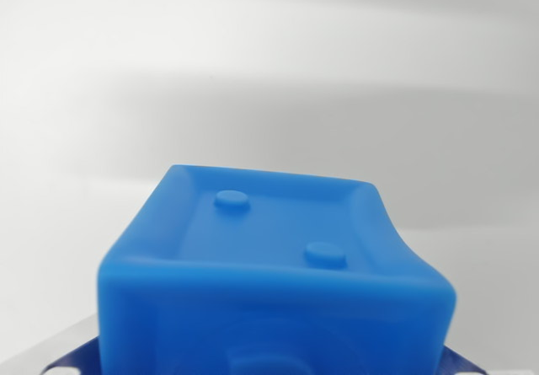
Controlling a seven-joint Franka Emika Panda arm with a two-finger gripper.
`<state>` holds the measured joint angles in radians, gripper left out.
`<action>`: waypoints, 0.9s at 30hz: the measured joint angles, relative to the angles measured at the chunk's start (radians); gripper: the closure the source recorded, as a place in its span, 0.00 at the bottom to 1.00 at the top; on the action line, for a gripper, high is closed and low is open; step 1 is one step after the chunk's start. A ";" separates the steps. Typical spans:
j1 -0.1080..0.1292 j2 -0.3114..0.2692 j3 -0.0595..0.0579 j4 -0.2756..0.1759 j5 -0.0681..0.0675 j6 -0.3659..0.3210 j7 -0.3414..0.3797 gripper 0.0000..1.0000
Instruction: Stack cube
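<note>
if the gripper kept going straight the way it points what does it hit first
Most likely the blue cube, which fills the lower wrist view right ahead of the camera. The fingertips are in view on both sides of it, so it is already in the grip. Beyond it only a blurred pale surface shows; depth is unclear.

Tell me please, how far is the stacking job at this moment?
Done: not clear; no stack shows in the wrist view. In hand: the blue soft-looking cube with two round studs on its face fills the lower frame, very near the camera; the fingertips are visible on both sides, holding it between them. Left: a second cube is not seen, only the pale blurred surface, so stacking seems still to do.
</note>
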<state>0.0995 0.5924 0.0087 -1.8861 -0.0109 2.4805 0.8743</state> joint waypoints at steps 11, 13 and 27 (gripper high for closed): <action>0.000 -0.065 0.000 -0.003 0.000 -0.059 0.000 1.00; 0.000 -0.077 0.000 -0.006 0.000 -0.067 0.000 1.00; 0.000 -0.139 0.006 -0.111 0.000 -0.034 -0.020 1.00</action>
<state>0.0999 0.4536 0.0150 -1.9972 -0.0109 2.4467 0.8547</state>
